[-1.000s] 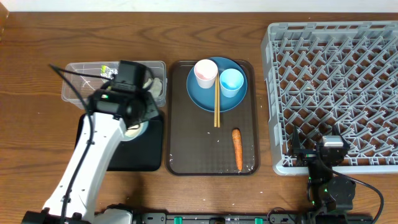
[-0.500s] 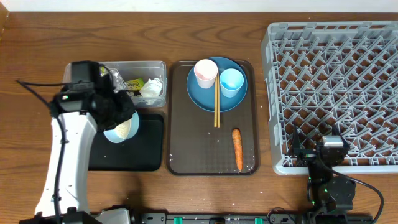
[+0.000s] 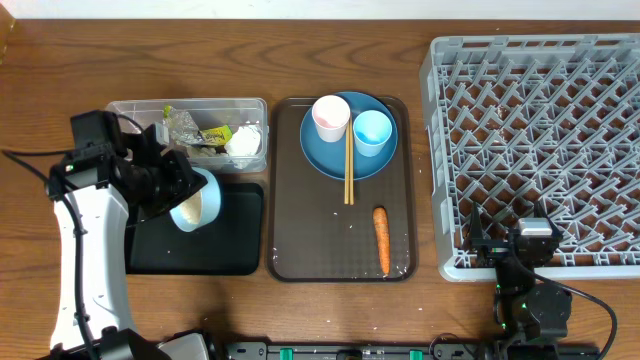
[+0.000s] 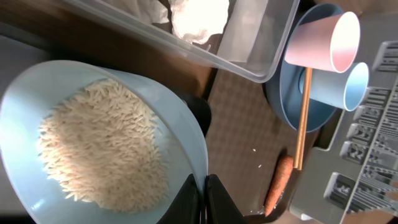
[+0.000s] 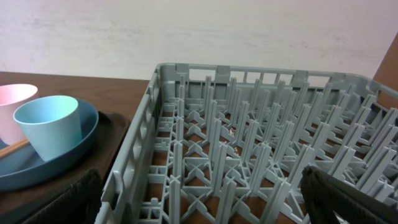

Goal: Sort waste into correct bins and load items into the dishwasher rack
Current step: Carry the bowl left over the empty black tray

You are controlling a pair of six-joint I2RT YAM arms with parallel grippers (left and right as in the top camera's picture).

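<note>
My left gripper point(image 4: 203, 199) is shut on the rim of the pale-blue bowl point(image 3: 197, 200). The bowl is tipped on its side over the black tray point(image 3: 235, 245), with a heap of rice point(image 4: 106, 143) still inside. The clear tub point(image 3: 130, 108) behind holds foil point(image 3: 180, 122), a yellow-green wrapper point(image 3: 215, 134) and tissue point(image 3: 243, 143). On the dark-blue plate point(image 3: 325, 160) stand a pink cup point(image 3: 331, 117) and a light-blue cup point(image 3: 372, 131), with chopsticks point(image 3: 348, 170) across it. A carrot point(image 3: 381, 240) lies nearer the front. My right gripper point(image 5: 202, 196) is open at the grey rack's point(image 3: 540, 130) front edge.
The plate, the cups, the chopsticks and the carrot all rest on a brown serving tray point(image 3: 300, 240) between the bins and the rack. A few stray rice grains lie on it near the carrot. Bare wooden table point(image 3: 60, 60) surrounds everything.
My left arm has swung left with the bowl, uncovering the tub's contents. The bowl now hangs tipped over the black tray. The right arm has not moved.
</note>
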